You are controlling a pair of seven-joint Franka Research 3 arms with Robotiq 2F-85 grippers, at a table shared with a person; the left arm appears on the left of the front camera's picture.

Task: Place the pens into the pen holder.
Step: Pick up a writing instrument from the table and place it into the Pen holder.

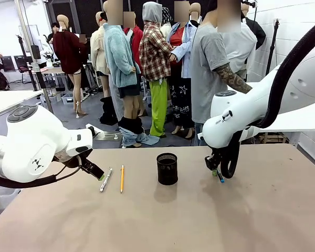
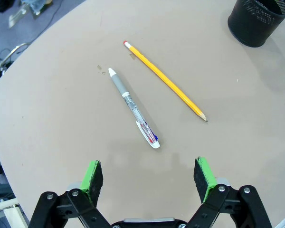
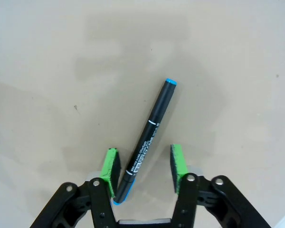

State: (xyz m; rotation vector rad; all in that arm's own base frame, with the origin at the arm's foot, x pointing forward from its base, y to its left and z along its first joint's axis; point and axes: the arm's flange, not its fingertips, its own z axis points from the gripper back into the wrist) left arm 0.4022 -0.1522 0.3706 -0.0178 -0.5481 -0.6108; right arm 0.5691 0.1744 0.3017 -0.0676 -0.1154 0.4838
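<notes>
Okay, the left gripper [image 1: 97,172] hangs low over the table [image 1: 199,220], toward its left edge, jaws wide apart, nothing in them. In the left wrist view that gripper [image 2: 149,173] has bare surface between its green pads [image 2: 91,175]. Just beyond its tips lies the silver-white pen [image 1: 105,179] [image 2: 133,109], flat on the table. The yellow pencil [image 1: 122,178] [image 2: 164,80] lies beside it, close but apart, on the side nearer the pen holder. The black mesh pen holder [image 1: 167,169] [image 2: 256,21] stands upright about midway between the left and right edges; can't tell from here whether anything is in it.

The right gripper [image 1: 216,170] [image 3: 143,164] is down at the table to the right of the holder, well apart from it. The dark pen with blue ends [image 1: 219,176] [image 3: 152,128] lies flat between its pads. Jaws part-way apart: one pad is at or against the pen, and a gap shows to the other, so not clamped.

A person [image 1: 215,63] stands at the far edge.
</notes>
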